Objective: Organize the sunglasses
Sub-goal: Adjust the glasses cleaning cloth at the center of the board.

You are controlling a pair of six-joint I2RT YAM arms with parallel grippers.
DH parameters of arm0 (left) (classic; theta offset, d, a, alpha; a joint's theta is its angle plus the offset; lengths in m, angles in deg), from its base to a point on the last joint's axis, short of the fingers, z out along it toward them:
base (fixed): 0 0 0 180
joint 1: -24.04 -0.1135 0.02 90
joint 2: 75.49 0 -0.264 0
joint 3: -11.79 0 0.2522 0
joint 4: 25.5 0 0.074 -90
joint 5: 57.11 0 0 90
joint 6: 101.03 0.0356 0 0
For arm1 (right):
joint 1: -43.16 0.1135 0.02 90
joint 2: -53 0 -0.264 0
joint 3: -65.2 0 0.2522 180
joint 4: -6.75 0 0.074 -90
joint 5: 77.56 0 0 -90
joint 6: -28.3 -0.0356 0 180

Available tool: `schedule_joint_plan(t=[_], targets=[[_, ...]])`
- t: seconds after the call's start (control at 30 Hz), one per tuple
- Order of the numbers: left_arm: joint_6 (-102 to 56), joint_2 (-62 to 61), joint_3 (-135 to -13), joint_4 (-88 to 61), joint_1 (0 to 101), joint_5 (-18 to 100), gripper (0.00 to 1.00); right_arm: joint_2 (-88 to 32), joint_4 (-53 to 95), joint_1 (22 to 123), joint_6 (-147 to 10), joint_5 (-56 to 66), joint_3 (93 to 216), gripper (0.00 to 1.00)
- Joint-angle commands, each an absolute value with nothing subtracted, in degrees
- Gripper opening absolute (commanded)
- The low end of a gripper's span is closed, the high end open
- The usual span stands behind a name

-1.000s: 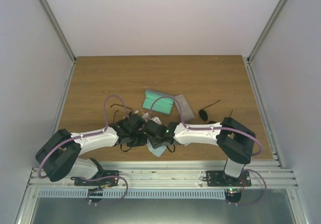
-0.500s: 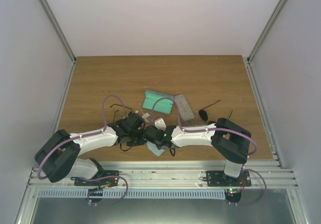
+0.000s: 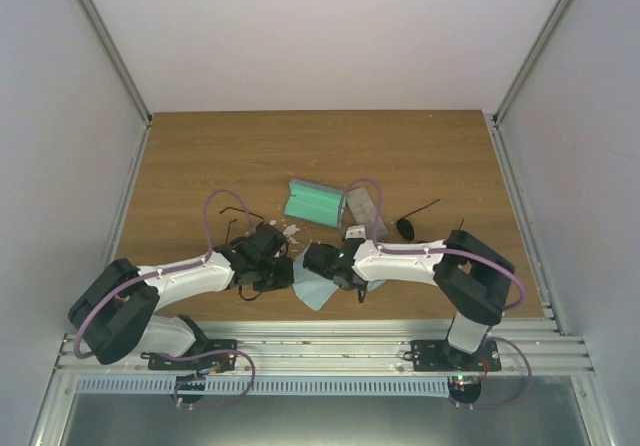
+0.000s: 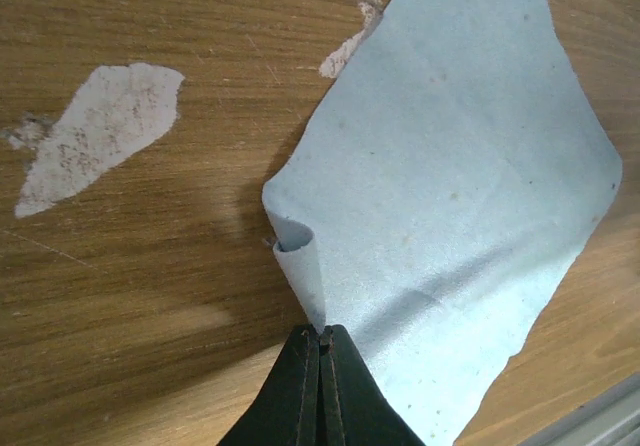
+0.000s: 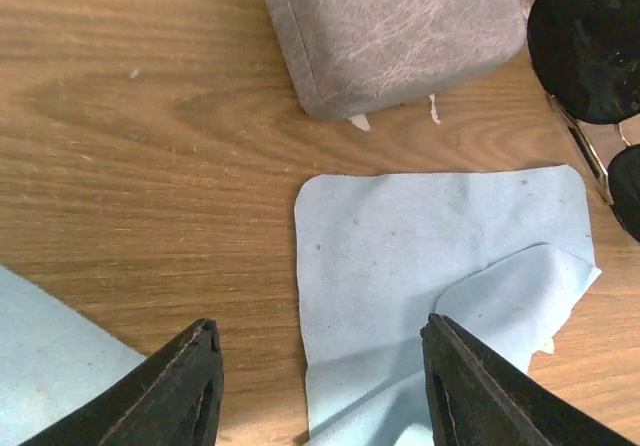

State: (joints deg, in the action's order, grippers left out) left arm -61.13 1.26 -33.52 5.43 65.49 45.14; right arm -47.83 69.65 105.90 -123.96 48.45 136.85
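Observation:
The dark-lensed sunglasses lie right of centre, and their black lenses show at the right wrist view's edge. A thin dark wire frame, the other sunglasses, lies by the left arm, partly hidden. My left gripper is shut on the curled corner of a light-blue cloth, which lies spread on the table. My right gripper hangs open over a second light-blue cloth, with nothing between its fingers. Both grippers sit close together near the front middle.
An open case with green lining lies at the centre, and a grey case lies beside it, just beyond the second cloth. White scuffs mark the wooden table. Metal rails run along the near edge.
The right gripper has shifted right and back, off the first cloth and over the second, staying open. More of the first cloth shows spread out. The left gripper stays shut in place.

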Motion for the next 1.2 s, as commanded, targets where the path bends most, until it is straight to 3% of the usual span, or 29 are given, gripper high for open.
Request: schedule_joint_plan(t=[0.0, 0.13, 0.23, 0.33, 0.47, 0.87, 1.17], targets=[[-60.5, -0.2, -33.3, 3.3, 65.2, 46.5, 0.00, -42.5, 66.2, 105.8, -120.0, 47.2, 136.2, 0.55], [-61.0, -1.4, -33.8, 4.3, 65.1, 45.7, 0.07, -38.1, 48.9, 105.9, -104.1, 29.5, 132.6, 0.49], [-61.6, -3.3, -34.0, 6.1, 64.9, 44.0, 0.19, -36.8, 41.9, 106.0, -100.5, 18.2, 130.4, 0.35], [-62.3, -5.7, -34.1, 8.2, 64.6, 42.3, 0.26, -38.0, 39.6, 106.6, -99.4, 12.8, 130.0, 0.25], [-62.7, -8.9, -34.3, 10.9, 64.0, 39.8, 0.27, -40.5, 37.9, 107.5, -98.1, 7.7, 129.6, 0.17], [-59.3, -8.3, -33.6, 7.4, 61.5, 44.9, 0.30, -39.5, 44.5, 107.9, -102.9, 8.1, 123.5, 0.16], [-53.2, -4.0, -35.5, 3.7, 61.4, 52.9, 0.39, -32.4, 61.5, 105.1, -112.4, 24.5, 124.6, 0.21]])
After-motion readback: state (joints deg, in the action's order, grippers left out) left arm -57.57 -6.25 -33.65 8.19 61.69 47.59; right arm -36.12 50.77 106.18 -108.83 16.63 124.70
